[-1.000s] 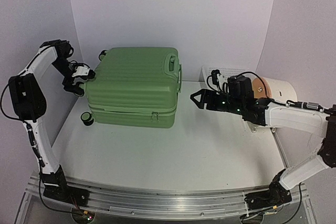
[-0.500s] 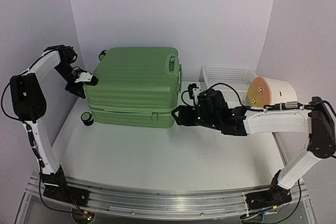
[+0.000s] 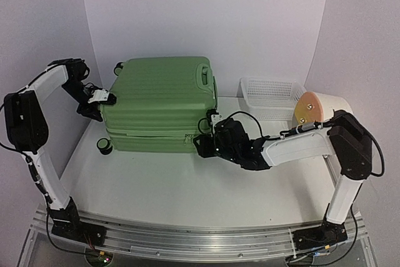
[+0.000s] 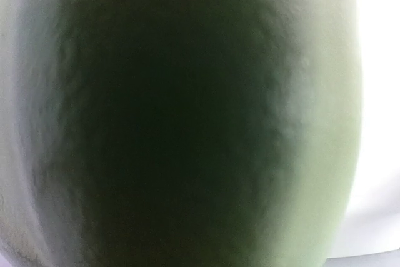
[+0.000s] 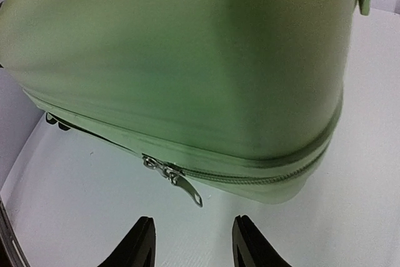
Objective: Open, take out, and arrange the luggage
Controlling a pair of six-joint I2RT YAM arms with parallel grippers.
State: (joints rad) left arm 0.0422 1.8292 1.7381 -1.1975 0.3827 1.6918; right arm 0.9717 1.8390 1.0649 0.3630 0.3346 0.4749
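Note:
The luggage (image 3: 159, 98) is a light-green ribbed suitcase lying flat and zipped shut at the back left of the table. My left gripper (image 3: 97, 100) is pressed against its left edge. The left wrist view is filled with blurred green shell (image 4: 312, 123), so those jaws are hidden. My right gripper (image 3: 199, 145) is above the table at the suitcase's front right corner. In the right wrist view it (image 5: 194, 245) stands open, and the silver zipper pull (image 5: 184, 186) hangs just ahead of the fingertips, apart from them.
A white mesh basket (image 3: 272, 92) stands at the back right, with a cream cylinder with an orange face (image 3: 322, 110) beside it. A black suitcase wheel (image 3: 104, 147) sticks out at the front left corner. White table (image 3: 187, 198) lies in front.
The right arm has swung left from beside the cylinder to the suitcase's front corner, its jaws narrowing. The left gripper has closed in against the suitcase's left edge.

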